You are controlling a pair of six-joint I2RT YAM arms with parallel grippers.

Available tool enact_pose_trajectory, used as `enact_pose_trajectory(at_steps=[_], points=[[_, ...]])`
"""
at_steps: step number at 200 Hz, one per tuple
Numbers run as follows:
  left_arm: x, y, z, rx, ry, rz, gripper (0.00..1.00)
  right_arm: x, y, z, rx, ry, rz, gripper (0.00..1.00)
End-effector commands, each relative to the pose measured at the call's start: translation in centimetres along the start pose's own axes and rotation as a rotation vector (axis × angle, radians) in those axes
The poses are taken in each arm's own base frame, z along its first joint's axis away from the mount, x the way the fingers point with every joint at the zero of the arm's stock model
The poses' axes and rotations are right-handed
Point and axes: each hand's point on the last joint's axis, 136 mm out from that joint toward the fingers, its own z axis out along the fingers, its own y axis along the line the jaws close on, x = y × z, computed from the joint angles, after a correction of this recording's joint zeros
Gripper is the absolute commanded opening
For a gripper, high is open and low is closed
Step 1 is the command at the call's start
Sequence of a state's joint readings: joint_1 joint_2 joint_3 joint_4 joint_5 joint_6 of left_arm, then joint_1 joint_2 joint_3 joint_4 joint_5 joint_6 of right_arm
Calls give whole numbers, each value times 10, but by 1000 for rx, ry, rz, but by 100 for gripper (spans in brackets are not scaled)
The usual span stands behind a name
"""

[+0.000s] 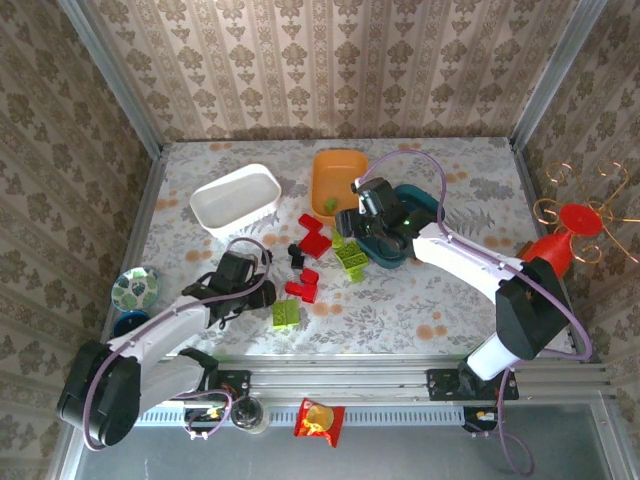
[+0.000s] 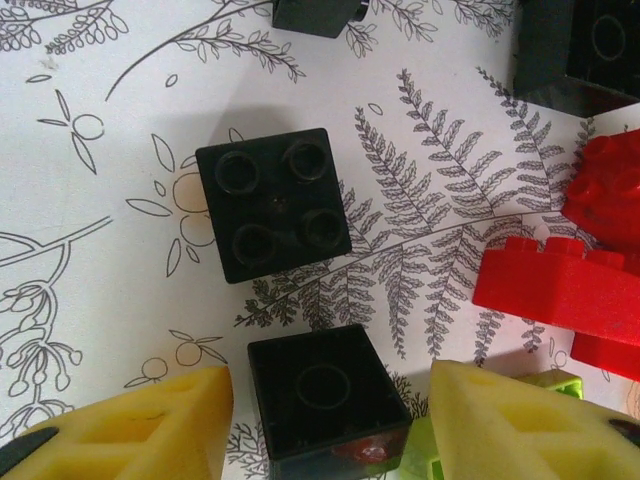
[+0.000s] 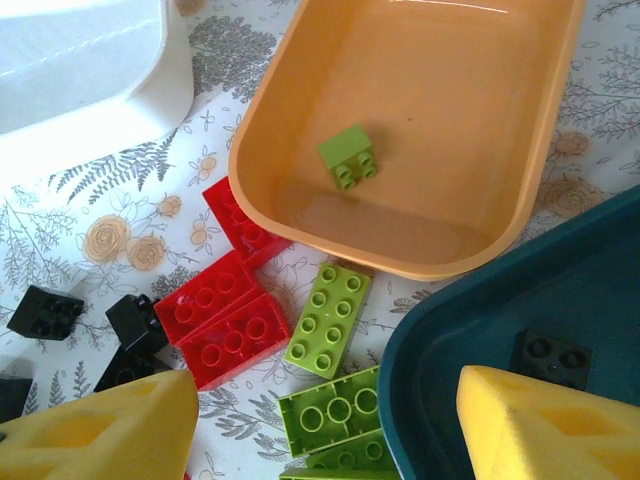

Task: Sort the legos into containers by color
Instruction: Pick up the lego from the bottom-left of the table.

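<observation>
My left gripper is open low over the table, and an upside-down black lego lies between its yellow fingers with a narrow gap on each side. Just ahead lies a studs-up black lego, with red legos to the right. My right gripper hangs open and empty over green legos and the teal container's rim. A black lego lies in the teal container. The orange container holds one small green lego. The white container stands at the back left.
Red legos, black legos and a green lego are scattered mid-table between the arms. A small patterned dish sits at the left edge. A red stand with wire loops is at the right. Walls close in three sides.
</observation>
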State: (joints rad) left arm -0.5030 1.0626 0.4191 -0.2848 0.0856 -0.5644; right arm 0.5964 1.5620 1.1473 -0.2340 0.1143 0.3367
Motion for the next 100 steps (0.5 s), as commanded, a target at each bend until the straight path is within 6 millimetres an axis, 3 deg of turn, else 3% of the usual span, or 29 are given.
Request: enact_pose_trajectory(at_steps=[1,40,100], points=[[4,0,5,10,21,13,52,-2,-5,-7,26,-21,-14,71],[13,2,8,-26,57,33,51,0,-8,-6,34,-19,-16,70],[8,-2,2,-40,35,61,34,-1,-14,-11,49,-33,-5,70]])
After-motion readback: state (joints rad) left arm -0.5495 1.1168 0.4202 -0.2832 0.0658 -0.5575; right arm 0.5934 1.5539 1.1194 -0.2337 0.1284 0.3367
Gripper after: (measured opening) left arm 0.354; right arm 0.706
